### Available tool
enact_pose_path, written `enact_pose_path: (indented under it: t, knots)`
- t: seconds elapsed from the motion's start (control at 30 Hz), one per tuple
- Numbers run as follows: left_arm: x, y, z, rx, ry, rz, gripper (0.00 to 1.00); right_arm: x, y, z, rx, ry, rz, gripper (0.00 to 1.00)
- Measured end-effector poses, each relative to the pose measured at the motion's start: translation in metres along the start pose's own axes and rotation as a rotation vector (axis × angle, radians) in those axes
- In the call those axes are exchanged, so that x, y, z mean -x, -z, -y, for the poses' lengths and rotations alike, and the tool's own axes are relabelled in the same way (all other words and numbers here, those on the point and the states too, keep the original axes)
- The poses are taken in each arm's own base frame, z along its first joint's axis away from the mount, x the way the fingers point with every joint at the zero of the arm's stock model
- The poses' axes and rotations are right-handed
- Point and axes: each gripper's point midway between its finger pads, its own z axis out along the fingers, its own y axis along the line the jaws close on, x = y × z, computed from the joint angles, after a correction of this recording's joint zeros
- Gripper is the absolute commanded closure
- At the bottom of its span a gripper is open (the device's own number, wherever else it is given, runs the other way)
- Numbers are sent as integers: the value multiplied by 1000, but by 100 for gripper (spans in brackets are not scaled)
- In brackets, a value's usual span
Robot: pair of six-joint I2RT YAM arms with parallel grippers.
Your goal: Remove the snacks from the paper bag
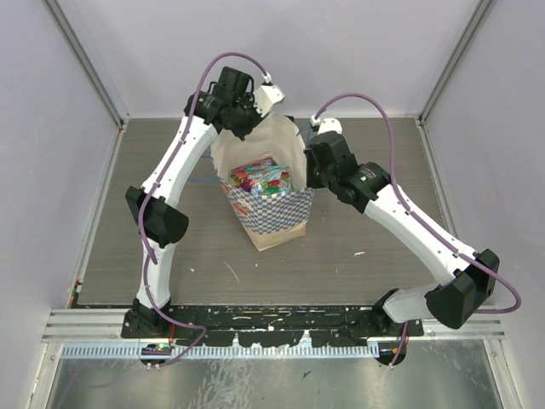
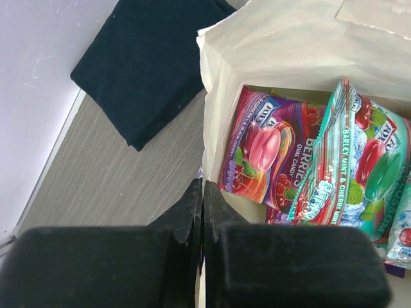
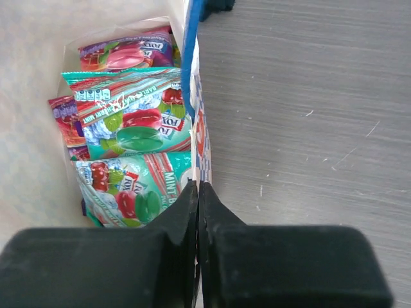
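Two pinches on thin, floppy paper bag [image 1: 277,226] walls, by left gripper [image 2: 202,192] and right gripper [image 3: 197,192]; snacks [image 2: 356,160] likely light, slippery, best grabbed by crimped edge.

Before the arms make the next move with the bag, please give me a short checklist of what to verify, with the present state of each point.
1. Left gripper shut on the paper bag wall: ok.
2. Right gripper shut on the opposite wall: ok.
3. Snacks lie inside the bag, mouth open: ok.
4. Blue cord handle free of the right gripper's pinch: cannot tell.
5. Dark cloth outside the bag: ok.
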Motion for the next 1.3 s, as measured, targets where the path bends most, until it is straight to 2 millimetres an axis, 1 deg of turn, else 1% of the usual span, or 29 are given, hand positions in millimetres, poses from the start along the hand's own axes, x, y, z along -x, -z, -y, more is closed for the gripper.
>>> enact_pose_path:
  t: [0.07,0.13,0.17,0.2,0.23,0.33,0.43,0.53,0.6,0.63,0.67,0.73,0.8,0.87,0.9,0.93,0.97,1.0,1.03,1.07,1.13,1.2,1.27,1.3]
  knots:
    - [1,0,1,0,18,2,100,5,1,2,5,9,9,100]
    - [3,0,2,3,45,9,100,7,-1,13,-1,4,2,100]
    - [5,1,3,4,64,18,100,9,-3,21,-8,-6,-3,100]
    - [8,0,4,6,81,30,100,8,-3,22,6,-6,-12,100]
    - [11,1,4,11,99,43,100,12,-7,42,-27,-34,-11,100]
    - [23,0,12,20,148,87,100,18,-8,74,-79,-59,-10,100]
    - [45,-5,28,28,158,140,100,26,-5,103,-158,-37,1,100]
    - [74,-15,54,22,156,198,100,40,5,130,-233,-22,21,100]
    - [100,-27,68,19,164,257,100,52,15,148,-287,-19,43,100]
    - [112,-37,72,23,172,292,100,58,19,155,-311,-12,54,100]
    - [122,-44,76,24,176,321,100,64,24,161,-331,-6,64,100]
    - [140,-66,87,26,193,386,100,75,34,171,-370,11,80,99]
    - [151,-75,87,37,206,435,100,80,38,171,-374,23,91,99]
    - [152,-82,84,50,217,460,100,82,38,162,-371,43,103,99]
    - [148,-87,83,59,224,465,92,80,37,151,-362,65,112,99]
    - [140,-91,81,68,230,458,72,76,35,139,-348,87,115,99]
    - [124,-95,78,81,240,446,41,66,31,120,-321,127,113,100]
    - [110,-95,76,92,239,425,20,54,27,105,-294,161,98,100]
    - [90,-94,72,108,255,402,8,37,22,82,-256,211,84,99]
    - [72,-92,68,121,263,369,1,22,18,66,-226,246,65,99]
    - [36,-85,58,154,300,313,2,-13,5,34,-160,303,32,99]
    - [2,-71,47,194,351,272,2,-43,-5,9,-105,333,-1,99]
    - [-35,-49,40,240,401,226,2,-63,-12,-2,-76,340,-22,99]
    - [-50,-36,34,275,430,216,2,-71,-14,-5,-69,338,-29,99]
